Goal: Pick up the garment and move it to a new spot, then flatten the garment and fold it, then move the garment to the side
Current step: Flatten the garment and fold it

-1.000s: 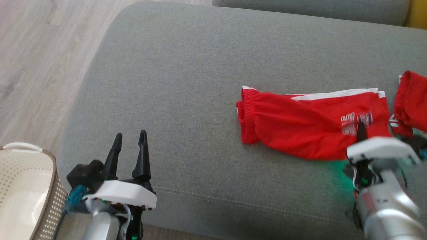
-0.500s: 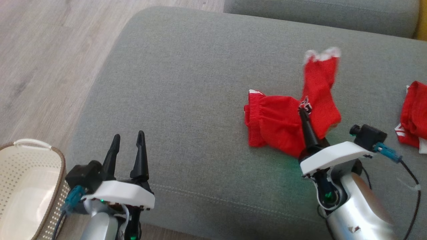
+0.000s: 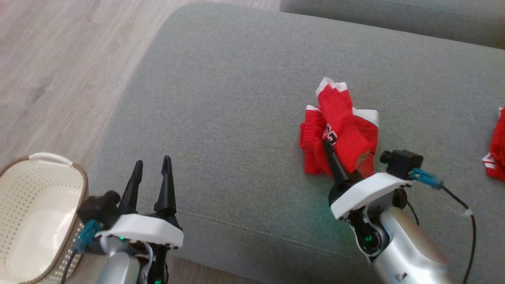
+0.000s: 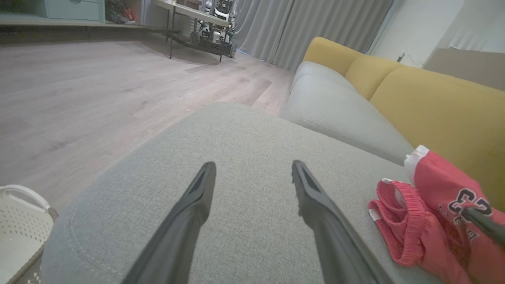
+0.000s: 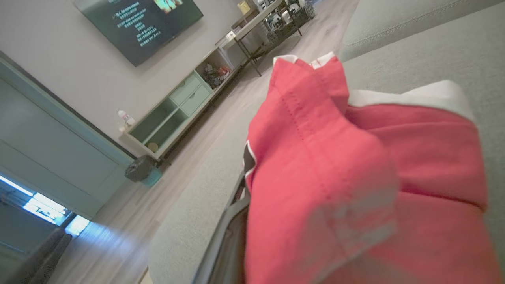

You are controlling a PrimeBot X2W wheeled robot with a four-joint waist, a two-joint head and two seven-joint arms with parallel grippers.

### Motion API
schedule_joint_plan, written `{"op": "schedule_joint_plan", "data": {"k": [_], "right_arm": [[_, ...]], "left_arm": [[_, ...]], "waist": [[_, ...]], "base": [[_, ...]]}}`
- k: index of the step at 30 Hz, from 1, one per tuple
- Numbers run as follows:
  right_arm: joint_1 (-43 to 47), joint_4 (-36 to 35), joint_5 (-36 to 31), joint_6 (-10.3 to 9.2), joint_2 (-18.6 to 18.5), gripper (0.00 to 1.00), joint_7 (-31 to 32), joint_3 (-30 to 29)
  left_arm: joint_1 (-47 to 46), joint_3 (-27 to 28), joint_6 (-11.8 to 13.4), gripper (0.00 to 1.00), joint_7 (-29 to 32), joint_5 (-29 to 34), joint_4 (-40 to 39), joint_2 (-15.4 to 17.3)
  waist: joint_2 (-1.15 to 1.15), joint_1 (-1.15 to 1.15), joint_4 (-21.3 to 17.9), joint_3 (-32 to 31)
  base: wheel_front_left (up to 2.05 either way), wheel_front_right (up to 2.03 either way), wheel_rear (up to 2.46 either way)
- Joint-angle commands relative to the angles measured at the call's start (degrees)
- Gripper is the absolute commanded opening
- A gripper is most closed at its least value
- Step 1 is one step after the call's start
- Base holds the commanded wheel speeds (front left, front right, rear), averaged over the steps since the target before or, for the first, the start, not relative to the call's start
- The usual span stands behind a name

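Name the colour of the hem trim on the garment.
White, on the red garment; clearest in the right wrist view.

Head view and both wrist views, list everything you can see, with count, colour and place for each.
shorts: one, red with white trim and a printed number, bunched on the seat's right half
second garment: one, red, at the seat's far right edge, cut off by the frame
sofa seat: one, grey, across the middle
sofa backrest: one, yellow, behind the seat
basket: one, cream, on the floor at lower left
floor: pale wood, left of the sofa
television: one, dark, on the wall
cabinet: one, pale teal, below the television
curtains: grey, far wall
left claw: open, over the seat's front edge
right claw: shut on the shorts
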Motion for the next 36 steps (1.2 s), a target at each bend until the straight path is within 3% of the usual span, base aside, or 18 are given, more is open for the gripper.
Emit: {"op": "schedule_joint_plan", "data": {"k": [1, 2, 3, 10, 21, 25, 31, 36], "right_arm": [[-2.4, -1.1, -1.0, 0.0, 0.8, 0.0, -0.7, 1.4], [-2.6, -0.3, -2.1, 0.0, 0.7, 0.4, -0.9, 1.5], [-3.0, 0.5, -3.6, 0.0, 0.5, 1.0, -1.1, 1.5], [-4.1, 0.9, -13.2, 0.0, 0.0, 1.0, -1.8, 2.4], [-4.8, 3.3, -43.6, 0.0, -0.9, 1.0, -1.9, 1.2], [-4.9, 2.7, -51.6, 0.0, -0.4, 1.0, -1.9, 0.7], [-4.2, 2.0, -57.4, 0.0, 0.3, 1.0, -1.9, 0.1], [-3.6, 4.3, -55.7, 0.0, 0.6, 1.0, -1.9, -1.0]], "left_arm": [[-1.3, 2.0, 0.2, 1.0, -0.7, -1.0, -1.7, 0.4], [-1.3, 1.9, 0.2, 1.0, -0.7, -1.2, -1.6, 0.4], [-1.4, 1.9, 0.2, 1.0, -0.7, -1.3, -1.6, 0.4], [-1.2, 1.8, 0.6, 1.0, -0.7, -1.8, -1.8, 0.4], [-1.2, 1.2, 1.0, 1.0, -0.7, -2.7, -2.0, 0.4], [-1.2, 1.2, 1.1, 1.0, -0.7, -2.8, -1.8, 0.4], [-1.2, 1.1, 1.1, 1.0, -0.7, -2.8, -1.7, 0.4], [-1.1, 1.3, 1.1, 1.0, -0.7, -2.7, -1.6, 0.4]], "waist": [[0.0, 0.0, 0.3, 0.1], [0.0, 0.0, 0.5, 0.1], [0.0, 0.0, 0.8, 0.1], [0.0, 0.0, 1.9, 0.1], [0.0, 0.0, 3.2, 0.7], [0.0, 0.0, 3.3, 0.8], [0.0, 0.0, 3.2, 0.7], [0.0, 0.0, 2.9, 0.3]], "base": [[0.0, 0.0, 0.0], [0.0, 0.0, 0.0], [0.0, 0.0, 0.0], [0.0, 0.0, 0.0], [0.0, 0.0, 0.0], [0.0, 0.0, 0.0], [0.0, 0.0, 0.0], [0.0, 0.0, 0.0]]}}
